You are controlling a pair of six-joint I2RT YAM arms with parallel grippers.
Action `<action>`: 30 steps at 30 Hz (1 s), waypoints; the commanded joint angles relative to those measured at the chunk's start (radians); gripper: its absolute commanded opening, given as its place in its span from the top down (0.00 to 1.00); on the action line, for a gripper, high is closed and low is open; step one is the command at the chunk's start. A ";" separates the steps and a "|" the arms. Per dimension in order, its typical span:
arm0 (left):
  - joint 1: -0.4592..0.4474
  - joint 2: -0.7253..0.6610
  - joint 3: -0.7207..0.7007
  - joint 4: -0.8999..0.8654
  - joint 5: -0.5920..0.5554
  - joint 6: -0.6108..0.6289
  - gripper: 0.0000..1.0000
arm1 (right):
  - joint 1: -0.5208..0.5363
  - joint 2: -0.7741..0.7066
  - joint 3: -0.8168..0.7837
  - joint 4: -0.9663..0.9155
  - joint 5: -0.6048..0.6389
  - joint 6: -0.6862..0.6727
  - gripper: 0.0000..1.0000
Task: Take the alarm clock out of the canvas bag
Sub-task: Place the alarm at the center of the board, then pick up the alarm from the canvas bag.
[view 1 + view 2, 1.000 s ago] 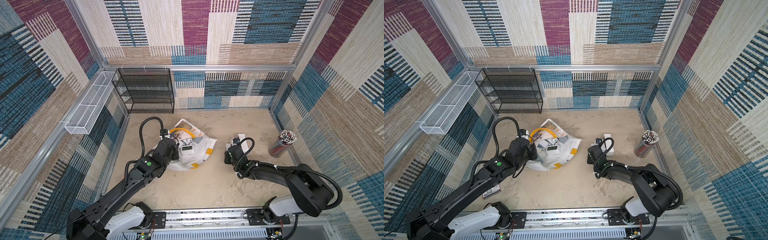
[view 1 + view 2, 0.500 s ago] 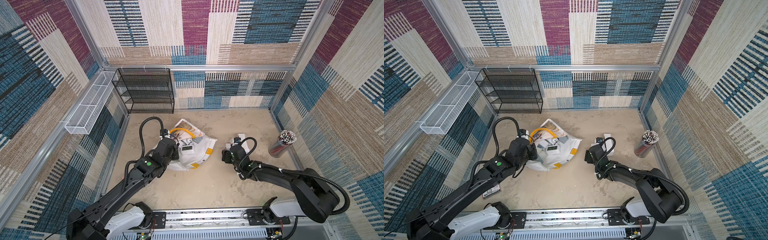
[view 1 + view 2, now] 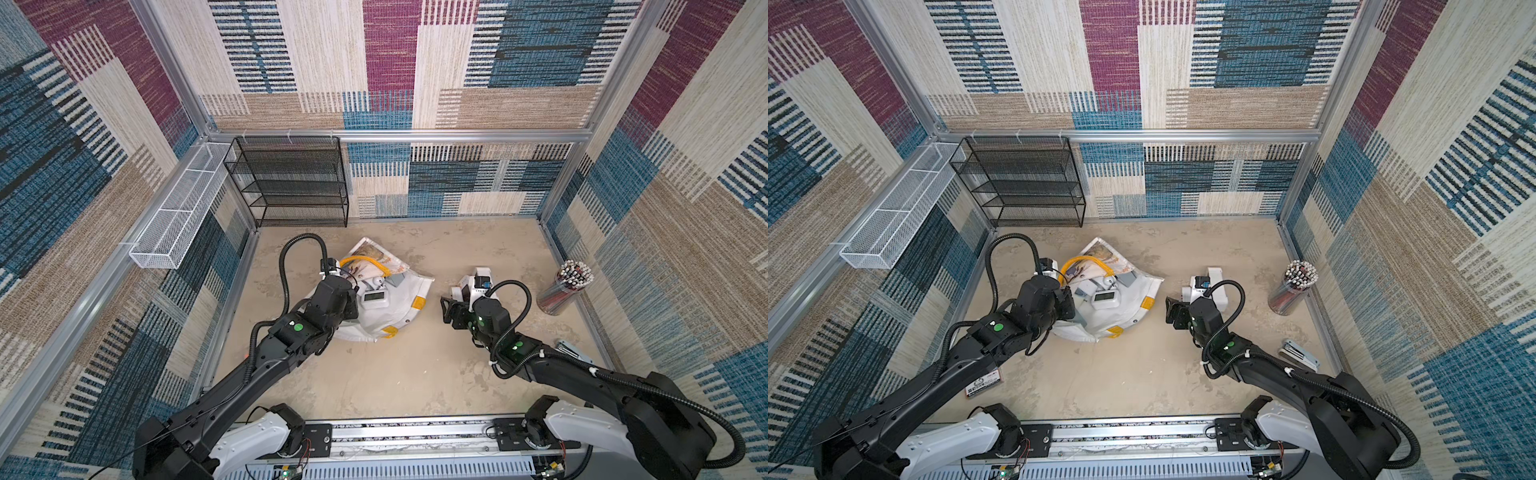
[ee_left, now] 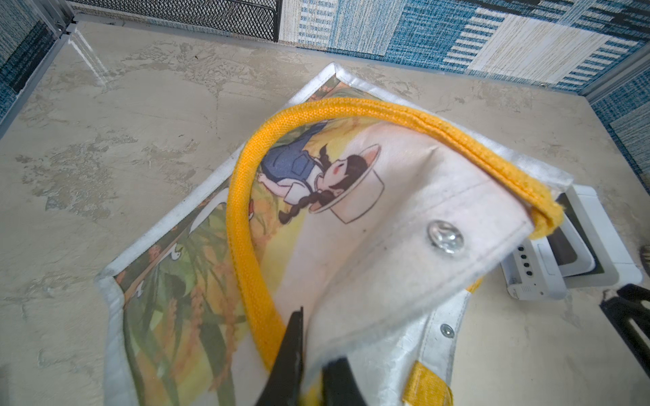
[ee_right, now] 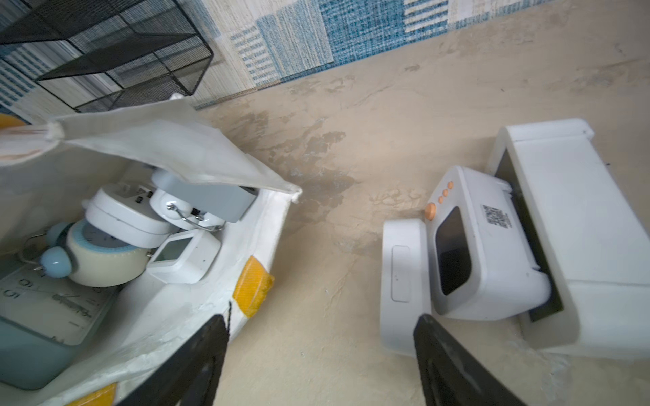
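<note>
black mesh shelf (image 3: 291, 183), pencil jar (image 3: 562, 289), stapler (image 3: 1300, 354)

Bright, even light; wrist views look soft (blurred nearest edges).

canvas bag (image 3: 395, 320): white fabric, marked with yellow patches at the rim
bag handle (image 4: 242, 197): woven in yellow
bag panel (image 4: 197, 281): printed with a cartoon girl in blue, black braids, green and orange leaves
twin-bell clock (image 5: 102, 260): cream, trimmed in pale blue
digital clock (image 5: 485, 246): white, dark screen, orange buttons
worktop (image 3: 415, 374): mottled beige
shelf rack (image 3: 291, 183): black mesh
walls (image 3: 390, 62): patched in blue, maroon, cream and tan stripes
</note>
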 commanded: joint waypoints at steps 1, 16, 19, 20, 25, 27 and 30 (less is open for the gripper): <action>0.000 0.008 0.011 -0.020 -0.014 0.016 1.00 | 0.038 -0.014 -0.002 0.080 -0.011 -0.016 0.14; 0.000 0.016 0.029 -0.016 -0.017 0.032 1.00 | 0.211 0.201 0.099 0.179 -0.061 0.046 0.17; -0.001 0.018 0.031 -0.007 -0.015 0.035 1.00 | 0.230 0.251 0.130 0.183 -0.069 0.043 0.18; -0.001 0.019 0.032 -0.004 -0.015 0.035 1.00 | 0.234 0.266 0.139 0.182 -0.070 0.042 0.18; 0.000 0.023 0.041 0.015 -0.011 0.040 1.00 | 0.257 0.342 0.190 0.169 -0.088 0.050 0.18; 0.000 0.026 0.045 0.026 -0.009 0.044 1.00 | 0.266 0.364 0.206 0.162 -0.089 0.053 0.19; -0.001 0.037 0.057 0.044 -0.005 0.053 1.00 | 0.274 0.386 0.225 0.148 -0.094 0.052 0.20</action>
